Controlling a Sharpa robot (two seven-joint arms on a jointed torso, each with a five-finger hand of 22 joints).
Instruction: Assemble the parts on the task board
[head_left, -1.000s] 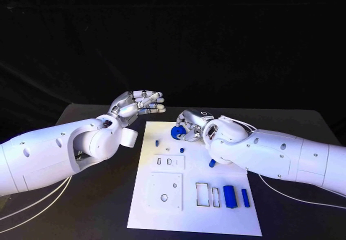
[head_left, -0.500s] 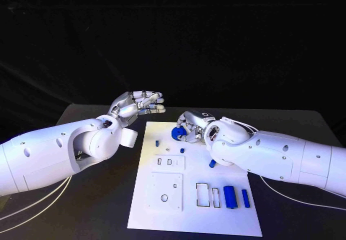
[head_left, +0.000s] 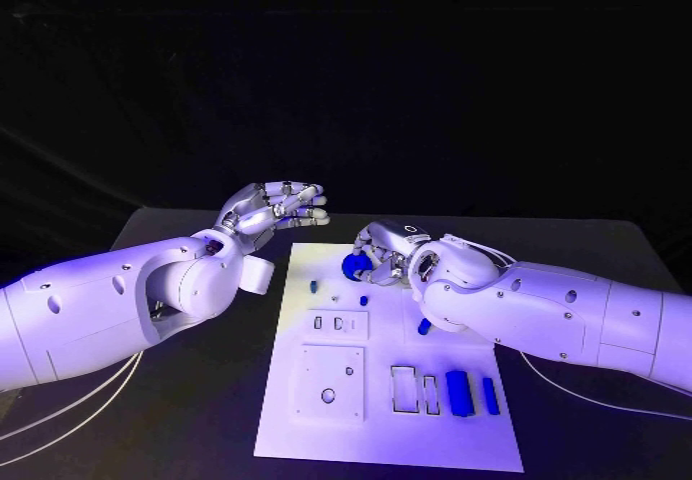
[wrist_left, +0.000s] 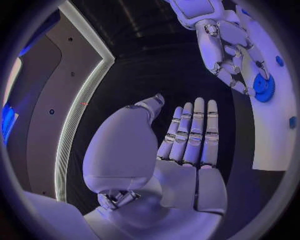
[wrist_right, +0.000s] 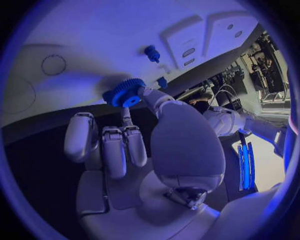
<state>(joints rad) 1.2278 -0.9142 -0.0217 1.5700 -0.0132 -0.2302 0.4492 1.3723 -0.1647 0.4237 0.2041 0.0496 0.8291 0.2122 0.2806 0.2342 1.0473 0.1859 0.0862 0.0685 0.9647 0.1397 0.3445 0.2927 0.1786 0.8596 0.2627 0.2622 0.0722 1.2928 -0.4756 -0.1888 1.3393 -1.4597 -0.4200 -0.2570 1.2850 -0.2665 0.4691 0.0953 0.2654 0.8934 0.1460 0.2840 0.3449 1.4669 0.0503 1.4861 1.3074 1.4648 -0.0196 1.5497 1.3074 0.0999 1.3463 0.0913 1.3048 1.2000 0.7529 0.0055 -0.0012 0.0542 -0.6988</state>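
Note:
The white task board (head_left: 361, 420) lies in the middle of the table. My right hand (head_left: 387, 248) hovers over its far end and pinches a blue gear (head_left: 353, 265) at its fingertips; the right wrist view shows the gear (wrist_right: 128, 93) between thumb and fingers of that hand (wrist_right: 125, 145), just above the board (wrist_right: 94, 35). My left hand (head_left: 274, 208) is raised beyond the board's far left corner, holding nothing; in the left wrist view its fingers (wrist_left: 190, 132) are stretched out straight, with the gear (wrist_left: 264, 88) in front of them.
On the board lie a small blue peg (head_left: 313, 286), a short blue piece (head_left: 364, 299), another blue piece (head_left: 426, 326) by my right forearm, and two blue bars (head_left: 459, 392) (head_left: 490, 394) beside rectangular slots (head_left: 415, 390). A square plate with holes (head_left: 332, 382) is at the near left.

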